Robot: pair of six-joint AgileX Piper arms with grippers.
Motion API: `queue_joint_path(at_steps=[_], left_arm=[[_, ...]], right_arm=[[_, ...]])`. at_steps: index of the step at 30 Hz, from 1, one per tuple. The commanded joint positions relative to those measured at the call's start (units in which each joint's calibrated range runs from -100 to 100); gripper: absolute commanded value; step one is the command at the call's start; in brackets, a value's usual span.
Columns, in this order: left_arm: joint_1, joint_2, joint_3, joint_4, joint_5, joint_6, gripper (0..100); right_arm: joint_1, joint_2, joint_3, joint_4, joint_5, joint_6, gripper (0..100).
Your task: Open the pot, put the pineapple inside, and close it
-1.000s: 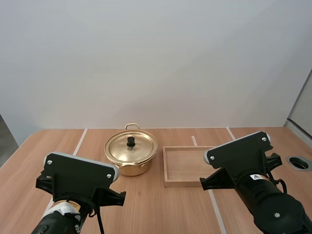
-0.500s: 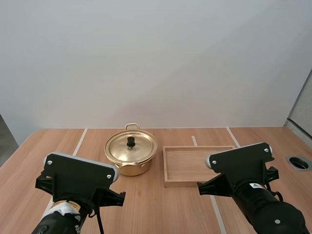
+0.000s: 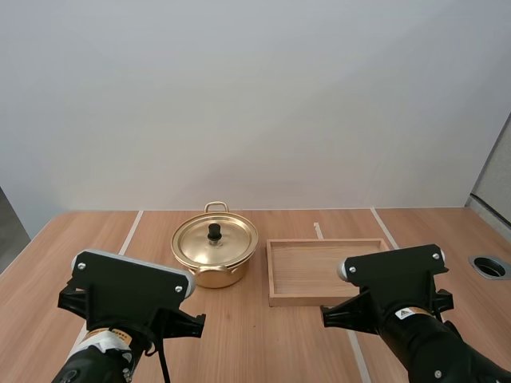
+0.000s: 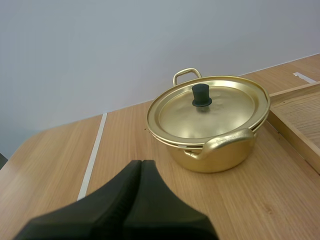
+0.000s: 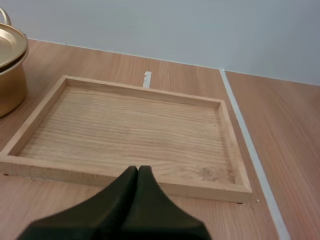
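A gold pot (image 3: 214, 257) with two loop handles stands on the wooden table left of centre, its lid (image 4: 207, 106) on, with a black knob (image 4: 201, 94) in the middle. My left gripper (image 4: 141, 167) is shut on nothing, its fingers one dark wedge short of the pot's near handle. My right gripper (image 5: 138, 173) is likewise shut on nothing, just in front of the near rim of a wooden tray (image 5: 125, 172). The tray (image 3: 278, 299) lies right of the pot with nothing in it.
White tape lines (image 3: 132, 230) run front to back across the table. A round cable hole (image 3: 489, 266) sits near the right edge. Bare table lies in front of the pot and tray, between the two arms.
My right arm has drawn back toward the near edge of the table and sunk lower in the high view. The left arm, pot and tray have stayed put.
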Motion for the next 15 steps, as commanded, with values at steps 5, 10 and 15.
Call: queue_joint_path(at_steps=[5, 10, 15], left_arm=[[-0.07, -0.35, 0.12, 0.06, -1.64, -0.47, 0], [-0.07, -0.35, 0.12, 0.06, -1.64, -0.47, 0], [-0.07, -0.35, 0.12, 0.06, -1.64, -0.47, 0]], right_arm=[[-0.11, -12.43, 0.14, -15.52, 5.96, 25.11, 0], [-0.11, -19.67, 0.14, -20.96, 11.83, 35.04, 0], [1.21, -19.67, 0.14, -22.05, 12.58, 35.87, 0]])
